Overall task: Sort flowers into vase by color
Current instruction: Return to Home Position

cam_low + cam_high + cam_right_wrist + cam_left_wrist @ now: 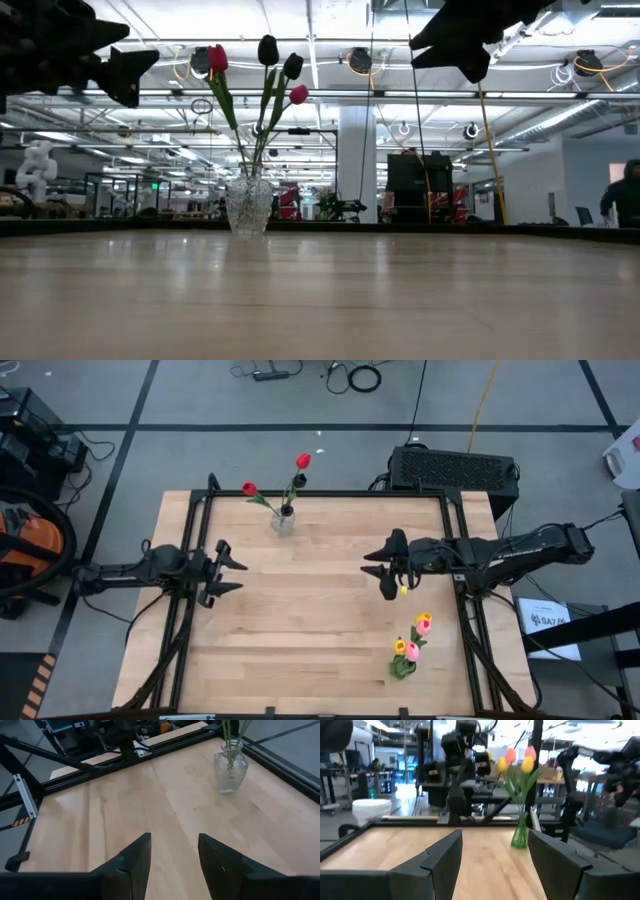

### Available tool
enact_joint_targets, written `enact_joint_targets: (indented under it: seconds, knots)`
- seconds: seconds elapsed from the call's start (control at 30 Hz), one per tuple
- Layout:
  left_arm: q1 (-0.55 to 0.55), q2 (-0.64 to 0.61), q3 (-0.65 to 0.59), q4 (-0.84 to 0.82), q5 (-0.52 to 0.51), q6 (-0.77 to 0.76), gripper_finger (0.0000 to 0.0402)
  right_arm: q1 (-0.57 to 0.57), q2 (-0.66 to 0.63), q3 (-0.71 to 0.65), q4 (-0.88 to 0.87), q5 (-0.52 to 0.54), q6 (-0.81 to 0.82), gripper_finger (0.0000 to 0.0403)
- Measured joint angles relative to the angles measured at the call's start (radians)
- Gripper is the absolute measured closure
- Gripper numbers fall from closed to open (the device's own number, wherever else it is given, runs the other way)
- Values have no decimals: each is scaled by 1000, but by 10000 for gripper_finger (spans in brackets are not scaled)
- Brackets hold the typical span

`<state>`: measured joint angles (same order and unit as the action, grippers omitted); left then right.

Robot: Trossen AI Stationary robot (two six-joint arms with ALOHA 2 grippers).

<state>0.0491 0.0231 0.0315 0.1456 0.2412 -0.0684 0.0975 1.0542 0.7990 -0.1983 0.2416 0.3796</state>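
The clear vase point(283, 520) stands at the far edge of the table point(300, 635). It holds 4 stems: 2 red tulips point(303, 460) and 2 dark tulips point(268, 48), leaning apart above its rim.

The green vase point(402, 665) sits well apart from the clear vase, nearer the front and off to its right. It carries 2 pink tulips point(424, 626) and 2 yellow tulips point(399, 646), bunched close together.

The left gripper point(240, 575) hangs above the wood to the left of the clear vase and a little nearer the front, its fingers spread wide. The right gripper point(372, 568) hangs to the right of the clear vase, about level with the left one, between the clear vase and the green vase. Its fingers are only partly open. The 2 grippers point toward each other across the boards in front of the clear vase, both held up off the tabletop.
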Motion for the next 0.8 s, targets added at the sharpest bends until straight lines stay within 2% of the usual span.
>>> enact_joint_targets:
  seconds: [0.17, 0.33, 0.4, 0.47, 0.67, 0.8]
  knots:
    - [4, -3, 0, -13, 45, 0, 168, 0, 0, 0, -2, -3, 27, 248]
    - [3, -23, 0, -26, 249, -4, 168, 0, 0, 0, -2, -4, 27, 248]
    - [3, -23, 0, -30, 281, -4, 168, 0, 0, 0, -2, -4, 27, 248]
    - [3, -23, -4, -37, 237, -3, 168, 0, 0, 0, -2, -4, 27, 248]
    - [4, -22, -24, -39, -127, 0, 168, 0, 0, 0, -2, -4, 22, 248]
    - [3, -22, -24, -70, -166, 4, 168, 0, 0, 0, -8, -3, 20, 248]
